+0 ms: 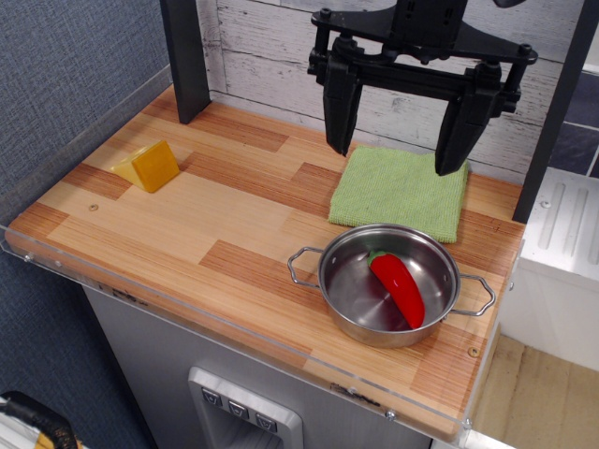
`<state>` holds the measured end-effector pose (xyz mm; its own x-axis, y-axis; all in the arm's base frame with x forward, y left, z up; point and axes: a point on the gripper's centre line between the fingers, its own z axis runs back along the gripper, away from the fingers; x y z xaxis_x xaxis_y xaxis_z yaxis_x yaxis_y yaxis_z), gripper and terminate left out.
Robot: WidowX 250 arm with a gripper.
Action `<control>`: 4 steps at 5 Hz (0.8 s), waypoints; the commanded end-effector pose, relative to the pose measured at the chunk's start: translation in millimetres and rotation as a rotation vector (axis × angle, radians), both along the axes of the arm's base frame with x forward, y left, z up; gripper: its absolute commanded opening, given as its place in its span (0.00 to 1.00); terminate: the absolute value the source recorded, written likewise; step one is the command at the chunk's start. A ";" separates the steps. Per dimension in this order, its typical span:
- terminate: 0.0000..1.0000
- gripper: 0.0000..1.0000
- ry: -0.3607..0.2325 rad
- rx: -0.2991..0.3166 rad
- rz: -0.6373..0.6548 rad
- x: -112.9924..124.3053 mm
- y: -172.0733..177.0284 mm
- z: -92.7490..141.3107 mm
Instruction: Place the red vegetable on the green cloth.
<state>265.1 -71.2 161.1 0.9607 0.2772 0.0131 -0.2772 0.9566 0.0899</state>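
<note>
black claw [398,140] hanging from above, fingers spread wide apart, pointing down, empty

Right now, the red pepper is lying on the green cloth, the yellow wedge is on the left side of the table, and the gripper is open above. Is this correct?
Not quite. The red pepper lies inside the steel pot, not on the green cloth, which sits bare behind the pot. The observation.image view shows it. The rest stands: the yellow wedge is on the left, and the gripper hangs open above.
</note>
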 end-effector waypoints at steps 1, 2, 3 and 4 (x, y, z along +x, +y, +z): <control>0.00 1.00 0.000 0.000 0.000 0.0 0.0 0.0; 0.00 1.00 0.005 -0.003 0.116 2.0 5.8 -15.0; 0.00 1.00 -0.020 0.017 0.162 6.8 9.5 -27.6; 0.00 1.00 -0.055 0.019 0.188 10.1 10.7 -44.9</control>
<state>272.6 -61.3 106.3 0.8914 0.4506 0.0485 -0.4532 0.8851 0.1061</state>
